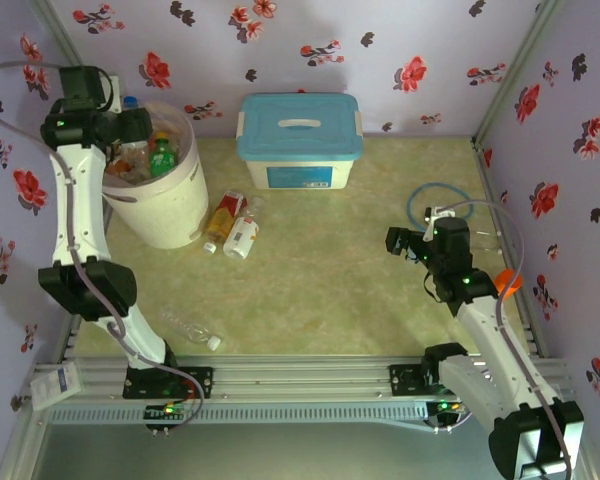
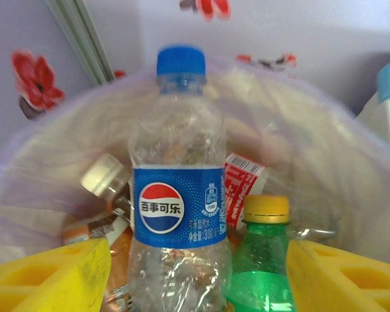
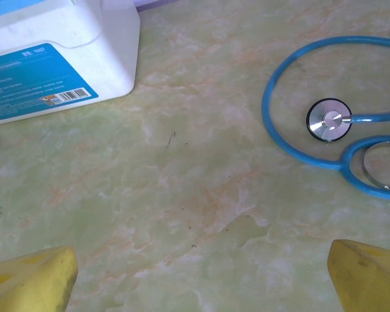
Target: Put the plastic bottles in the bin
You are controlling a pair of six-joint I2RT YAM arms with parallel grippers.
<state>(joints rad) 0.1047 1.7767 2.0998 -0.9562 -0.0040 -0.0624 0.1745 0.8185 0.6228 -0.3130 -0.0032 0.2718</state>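
Observation:
The bin (image 1: 166, 215), a white bucket with a pinkish liner (image 2: 351, 162), stands at the back left and holds several plastic bottles. My left gripper (image 2: 198, 273) hangs over it, open. Between its yellow fingers (image 2: 52, 279) stands a clear Pepsi bottle (image 2: 179, 195) with a blue cap, with a gap on each side. A green bottle (image 2: 263, 260) with a yellow cap sits beside it. On the table lie an amber bottle (image 1: 223, 220), a red-and-white labelled bottle (image 1: 242, 238) and a clear bottle (image 1: 190, 328). My right gripper (image 3: 201, 273) is open over bare table.
A white box with a light-blue lid (image 1: 300, 140) stands at the back centre. A blue stethoscope (image 3: 331, 120) lies on the right, just beyond my right gripper. An orange cylinder (image 1: 508, 283) sits by the right wall. Flowered walls close in three sides.

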